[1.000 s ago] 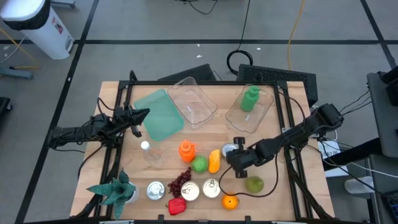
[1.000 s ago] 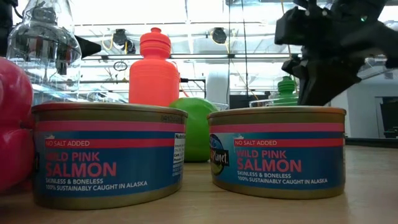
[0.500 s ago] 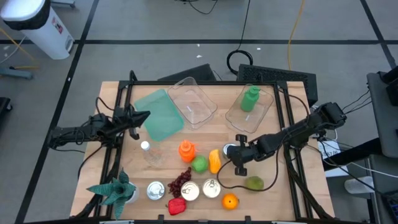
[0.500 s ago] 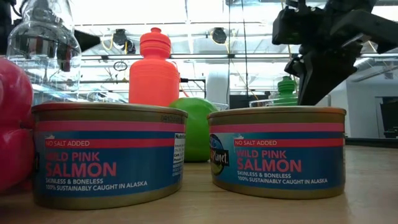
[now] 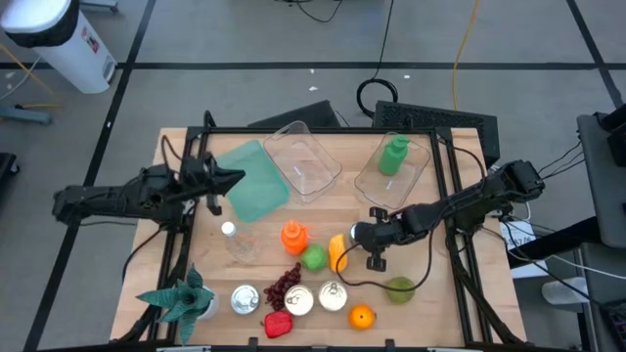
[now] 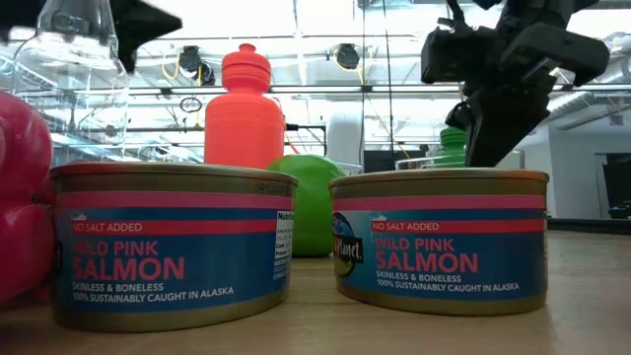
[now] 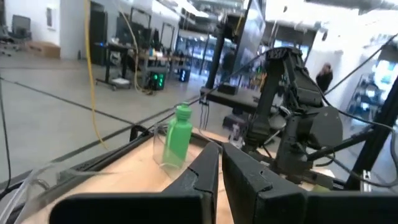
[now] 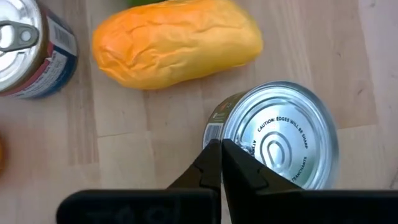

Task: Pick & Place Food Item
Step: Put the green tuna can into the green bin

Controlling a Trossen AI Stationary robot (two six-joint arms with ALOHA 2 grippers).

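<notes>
Movement first: right hand (image 5: 364,235), fingers pressed together and empty, stays by a tin (image 8: 277,140) at three o'clock of the yellow fruit (image 5: 336,252) (probably its target). Left hand (image 5: 228,179), nearly shut, rises over the bench (image 5: 323,210).

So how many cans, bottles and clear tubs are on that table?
cans: 4
bottles: 3, one green, one orange, one clear
clear tubs: 2
Total: 9
</notes>
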